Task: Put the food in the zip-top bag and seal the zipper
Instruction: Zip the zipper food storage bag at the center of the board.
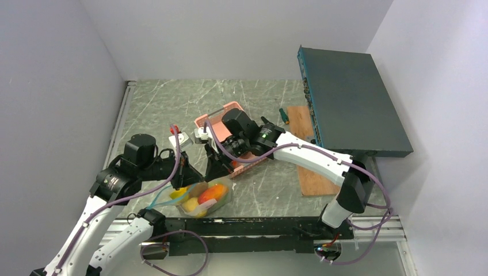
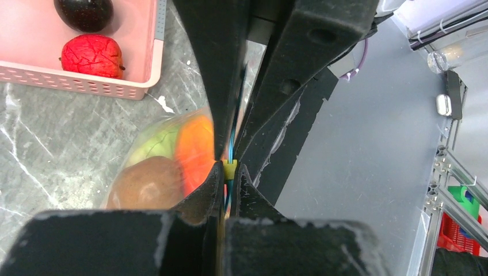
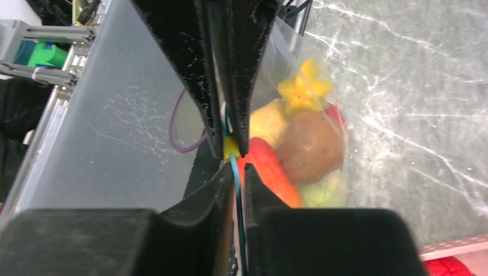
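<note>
Clamping tight on the zipper, left claw and right claw apparently touch.

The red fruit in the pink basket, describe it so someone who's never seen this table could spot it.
Start at the pink slotted plastic basket on the grey marbled table, beyond the clear zip-top bag of food. Two pieces show inside. Yours is the round bright-red fruit with dark cracks across its skin; its neighbour, the dark purple fruit, is smooth and glossy.
</note>
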Tool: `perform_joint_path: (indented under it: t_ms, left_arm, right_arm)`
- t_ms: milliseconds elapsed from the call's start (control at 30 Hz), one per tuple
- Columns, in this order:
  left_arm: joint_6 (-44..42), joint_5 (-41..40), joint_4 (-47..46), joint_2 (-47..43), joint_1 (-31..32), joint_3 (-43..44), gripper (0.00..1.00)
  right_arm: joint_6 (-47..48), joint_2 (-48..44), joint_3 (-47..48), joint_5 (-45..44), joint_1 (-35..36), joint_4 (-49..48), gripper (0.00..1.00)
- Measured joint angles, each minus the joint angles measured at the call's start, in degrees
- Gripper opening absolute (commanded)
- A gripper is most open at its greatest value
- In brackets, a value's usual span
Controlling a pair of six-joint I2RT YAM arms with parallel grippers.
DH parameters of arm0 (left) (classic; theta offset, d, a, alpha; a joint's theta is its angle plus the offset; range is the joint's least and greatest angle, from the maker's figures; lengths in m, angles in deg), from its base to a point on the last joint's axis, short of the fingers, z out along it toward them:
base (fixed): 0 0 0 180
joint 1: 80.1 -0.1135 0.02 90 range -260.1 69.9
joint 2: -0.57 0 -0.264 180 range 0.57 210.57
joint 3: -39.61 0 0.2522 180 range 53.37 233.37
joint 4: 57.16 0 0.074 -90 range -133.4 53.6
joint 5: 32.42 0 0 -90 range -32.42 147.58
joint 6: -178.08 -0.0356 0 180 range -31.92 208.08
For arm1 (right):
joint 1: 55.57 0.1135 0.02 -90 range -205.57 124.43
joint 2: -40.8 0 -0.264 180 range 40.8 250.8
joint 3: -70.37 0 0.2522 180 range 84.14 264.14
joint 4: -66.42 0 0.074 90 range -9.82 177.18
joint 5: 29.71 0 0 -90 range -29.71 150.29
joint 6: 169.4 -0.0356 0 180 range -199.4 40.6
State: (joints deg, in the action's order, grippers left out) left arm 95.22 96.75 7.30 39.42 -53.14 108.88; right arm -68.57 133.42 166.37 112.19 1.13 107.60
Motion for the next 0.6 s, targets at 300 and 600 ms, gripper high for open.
perform_joint_path:
  t_ms: [300,600]
  left_arm:
    - [-0.13,-1.88,-0.02,-0.09,-0.07,0.0,0.0]
    - [1.68,-8.13,-1.4,-0.31,0.0,0.48,0.0]
  right_arm:
    - [-1.36,-0.31,-0.2,-2.25,0.31,-0.11,0.0]
    - [-20.57,-9.66,-9.27,-24.59,2.14,-7.89,0.0]
